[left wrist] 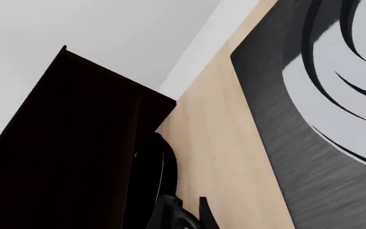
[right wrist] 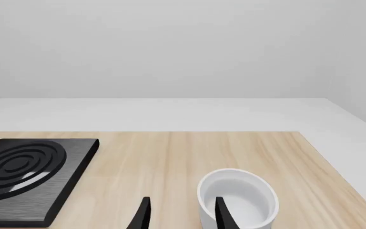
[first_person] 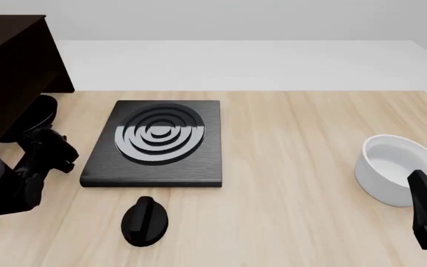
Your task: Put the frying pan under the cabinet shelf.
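At the table's far-left edge, my left gripper [first_person: 66, 151] sits beside the frying pan [first_person: 41, 111], half under the cabinet shelf [first_person: 13, 67]; can't tell finger gap. Risk: pulling back could drag the pan out. Right gripper [right wrist: 179, 212] open, idle near the white bowl [first_person: 395, 167].

The far left corner of the light wooden tabletop [first_person: 310, 139] is taken up by the tall, near-black wooden cabinet [first_person: 13, 72]. The gap beneath it is partly filled by the round black frying pan [first_person: 41, 114], with the left arm's black gripper [first_person: 56, 151] just beside it. The middle is blocked by the black square stove plate [first_person: 158, 143], and a small black knob [first_person: 145, 220] lies near the front edge. Open wood is left between the stove and the white round bowl [first_person: 399, 167] at the right edge.
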`<state>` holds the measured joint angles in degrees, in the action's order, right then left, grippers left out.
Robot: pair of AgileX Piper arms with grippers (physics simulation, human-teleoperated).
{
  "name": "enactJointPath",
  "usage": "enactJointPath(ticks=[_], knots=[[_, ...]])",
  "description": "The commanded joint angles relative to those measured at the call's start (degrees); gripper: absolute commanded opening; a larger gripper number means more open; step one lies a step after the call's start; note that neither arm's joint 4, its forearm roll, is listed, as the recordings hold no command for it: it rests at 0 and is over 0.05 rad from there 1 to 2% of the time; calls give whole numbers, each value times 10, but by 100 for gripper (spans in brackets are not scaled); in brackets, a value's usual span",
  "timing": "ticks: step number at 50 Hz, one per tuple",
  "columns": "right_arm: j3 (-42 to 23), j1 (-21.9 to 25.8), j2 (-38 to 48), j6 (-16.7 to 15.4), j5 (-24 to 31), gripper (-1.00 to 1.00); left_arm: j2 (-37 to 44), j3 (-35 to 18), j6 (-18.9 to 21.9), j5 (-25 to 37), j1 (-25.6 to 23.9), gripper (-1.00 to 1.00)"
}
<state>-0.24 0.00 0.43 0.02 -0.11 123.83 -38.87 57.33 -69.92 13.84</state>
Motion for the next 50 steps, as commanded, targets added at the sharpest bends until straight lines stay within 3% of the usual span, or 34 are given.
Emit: enactJointPath(ticks=[1, 20, 21, 50], knots=[[0, 0, 0, 0, 0, 100, 124, -25, 149, 10, 23, -100], [0, 0, 0, 0, 0, 100, 137, -24, 170, 12, 21, -100], [0, 0, 0, 0, 0, 100, 133, -23, 165, 13, 21, 100], [0, 0, 0, 0, 0, 100, 26, 54, 196, 88, -9, 100]])
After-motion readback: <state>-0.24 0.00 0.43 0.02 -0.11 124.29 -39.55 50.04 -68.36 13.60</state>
